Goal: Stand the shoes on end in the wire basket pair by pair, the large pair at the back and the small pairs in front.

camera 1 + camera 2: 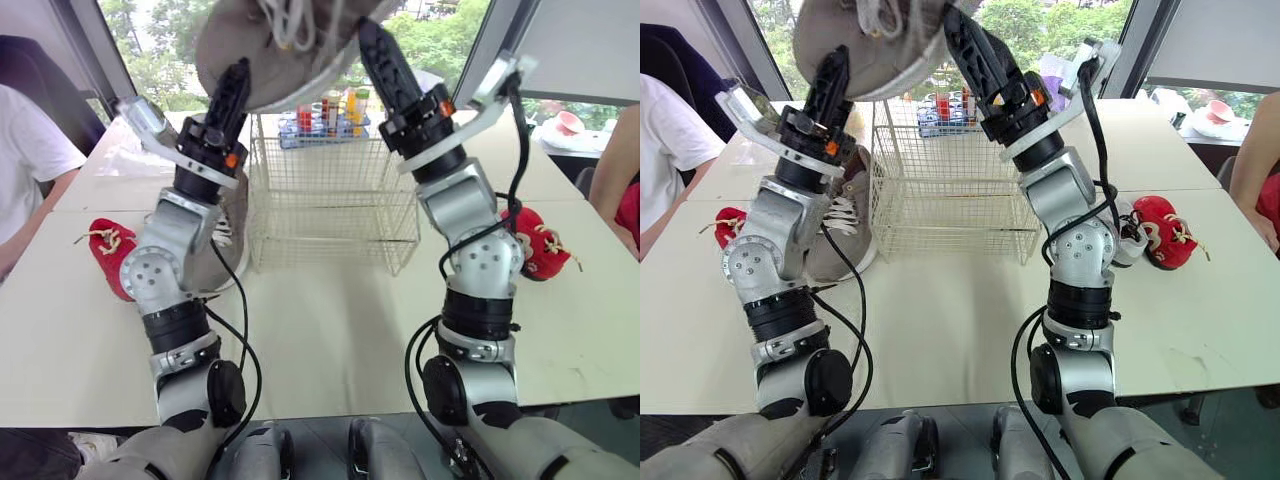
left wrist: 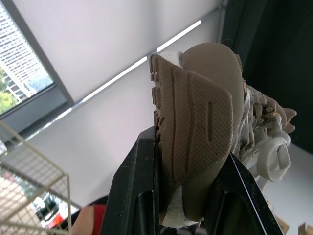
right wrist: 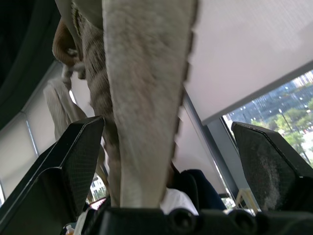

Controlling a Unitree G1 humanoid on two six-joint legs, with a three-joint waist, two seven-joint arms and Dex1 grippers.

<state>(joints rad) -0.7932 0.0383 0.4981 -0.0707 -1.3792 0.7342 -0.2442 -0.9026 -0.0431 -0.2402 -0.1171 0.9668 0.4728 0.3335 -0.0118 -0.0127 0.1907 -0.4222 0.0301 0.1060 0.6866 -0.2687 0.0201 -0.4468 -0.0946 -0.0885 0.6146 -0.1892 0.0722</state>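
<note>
Large shoe high above basket rim

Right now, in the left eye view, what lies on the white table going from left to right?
Red shoe with cream laces → grey suede lace-up shoe → cream wire basket → second red shoe with cream laces.

- The right gripper holds its black fingers spread wide, with a tan shoe between them.
- One finger is just beside the shoe, the other well apart from it.
- Behind the shoe are a person's white shirt and a window.
</note>
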